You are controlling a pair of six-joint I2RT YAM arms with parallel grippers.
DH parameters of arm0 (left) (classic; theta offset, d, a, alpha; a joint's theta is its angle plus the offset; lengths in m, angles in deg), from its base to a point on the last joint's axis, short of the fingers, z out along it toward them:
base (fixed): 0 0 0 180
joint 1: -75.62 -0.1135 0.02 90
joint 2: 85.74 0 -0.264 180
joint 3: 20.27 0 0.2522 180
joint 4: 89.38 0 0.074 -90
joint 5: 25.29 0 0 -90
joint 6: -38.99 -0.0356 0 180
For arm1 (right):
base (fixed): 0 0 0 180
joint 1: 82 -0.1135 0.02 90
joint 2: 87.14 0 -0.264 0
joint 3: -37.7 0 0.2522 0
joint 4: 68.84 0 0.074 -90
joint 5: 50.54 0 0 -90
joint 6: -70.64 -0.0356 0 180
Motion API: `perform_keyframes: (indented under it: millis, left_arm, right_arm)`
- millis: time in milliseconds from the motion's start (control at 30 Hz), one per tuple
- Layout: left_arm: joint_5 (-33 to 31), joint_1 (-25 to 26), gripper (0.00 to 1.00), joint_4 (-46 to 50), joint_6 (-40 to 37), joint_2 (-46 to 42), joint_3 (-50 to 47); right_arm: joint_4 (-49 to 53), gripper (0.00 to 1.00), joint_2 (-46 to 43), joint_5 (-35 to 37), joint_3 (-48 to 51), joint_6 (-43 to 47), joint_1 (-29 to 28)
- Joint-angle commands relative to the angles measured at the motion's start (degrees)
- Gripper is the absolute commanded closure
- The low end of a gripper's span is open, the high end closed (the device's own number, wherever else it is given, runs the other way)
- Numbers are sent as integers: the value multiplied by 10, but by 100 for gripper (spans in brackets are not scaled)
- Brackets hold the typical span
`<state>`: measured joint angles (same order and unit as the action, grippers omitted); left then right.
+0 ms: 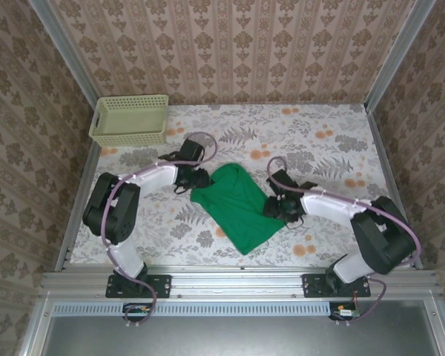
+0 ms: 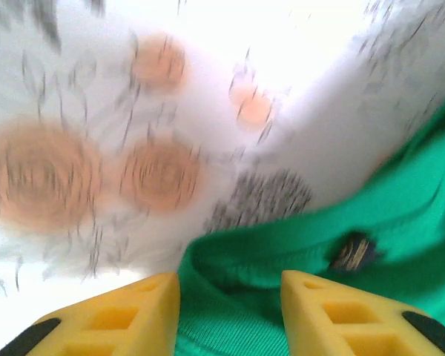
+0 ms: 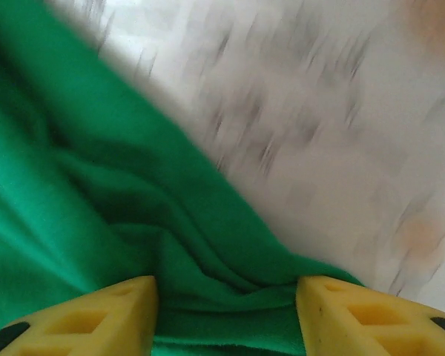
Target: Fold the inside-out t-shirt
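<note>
From above, the inside-out t-shirt (image 1: 237,208) lay crumpled in a rough lozenge near the middle of the table (image 1: 334,159), somewhat closer to the near edge than the far one. The left gripper (image 1: 195,180) sat at the shirt's far-left corner and the right gripper (image 1: 280,208) at its right side. The cloth was bunched, so the step in hand looked like spreading it flat before any fold. That would go best with both arms drawing outward together and low, towards the left and right edges, so that neither side drags the other. A pale basket (image 1: 130,119) stood in the far-left corner, well apart from the shirt. The left arm's wrist reached closest to it. Nothing lay between the shirt and the table edges.

In the left wrist view, the yellow fingers (image 2: 119,319) stood partway apart. The ribbed neckline, with a small label (image 2: 352,252), ran across the gap. I could not tell whether they pinched it. A grip on the neck band alone might stretch it, so taking the shoulder would be safer.

In the right wrist view, which was blurred, the right fingers (image 3: 356,315) were also partway apart. Folds of green cloth gathered between them. I could not tell whether the cloth was held.
</note>
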<state>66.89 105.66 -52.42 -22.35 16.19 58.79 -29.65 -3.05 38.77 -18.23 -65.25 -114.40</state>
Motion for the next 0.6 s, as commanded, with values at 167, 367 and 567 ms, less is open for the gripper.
perform_keyframes:
  millis: [167,367,567]
  left_arm:
    - [-36,8,49,117,2,-92,34]
    - [-6,32,42,33,166,-240,-161]
    - [42,48,42,-87,206,-239,-225]
  right_arm:
    - [73,37,-50,69,-100,54,-7]
    - [71,37,123,12,-256,201,18]
    - [85,39,248,8,-366,292,29]
